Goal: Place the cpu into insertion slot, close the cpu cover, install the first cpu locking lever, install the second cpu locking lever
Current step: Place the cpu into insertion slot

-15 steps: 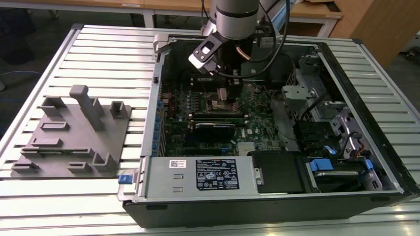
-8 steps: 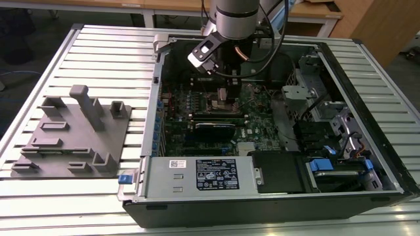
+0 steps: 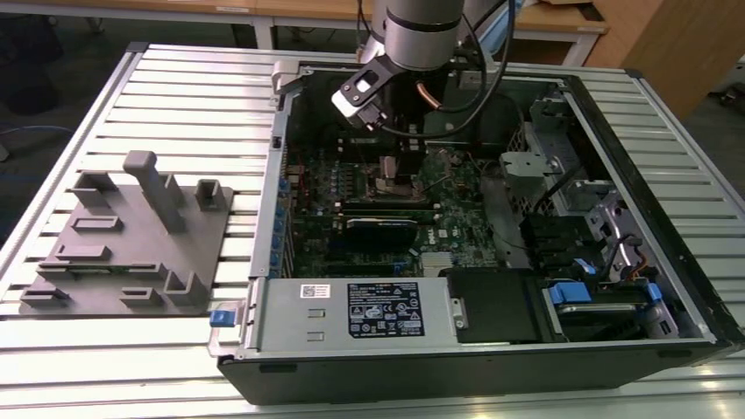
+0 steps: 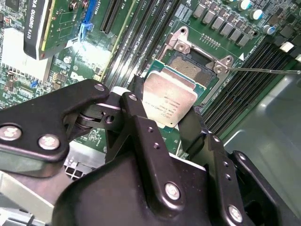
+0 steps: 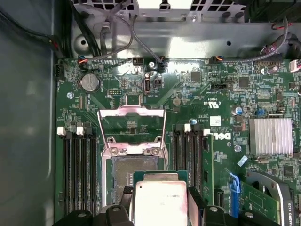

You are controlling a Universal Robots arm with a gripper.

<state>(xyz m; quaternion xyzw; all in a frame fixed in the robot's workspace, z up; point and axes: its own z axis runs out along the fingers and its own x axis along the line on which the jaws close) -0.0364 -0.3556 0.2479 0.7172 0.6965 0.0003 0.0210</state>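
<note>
Second wrist view: the gripper [image 4: 165, 109] pinches the cpu [image 4: 171, 94] by two opposite edges, one finger on each side. The cpu hangs over the near part of the insertion slot [image 4: 190, 68]. Contact with the slot cannot be told. The far part of the gold contact field lies uncovered, so the cpu is judged not yet seated. In the first wrist view, the cpu cover [image 5: 131, 112] stands swung open beyond the slot. One thin lever rod [image 4: 263, 70] juts out unlatched. Step one is in hand; the cover and both levers remain. Count: one cpu, one slot, one cover, one lever rod seen. The computer case [image 3: 466, 375] lies open on the slatted surface [image 3: 174, 87].
</note>
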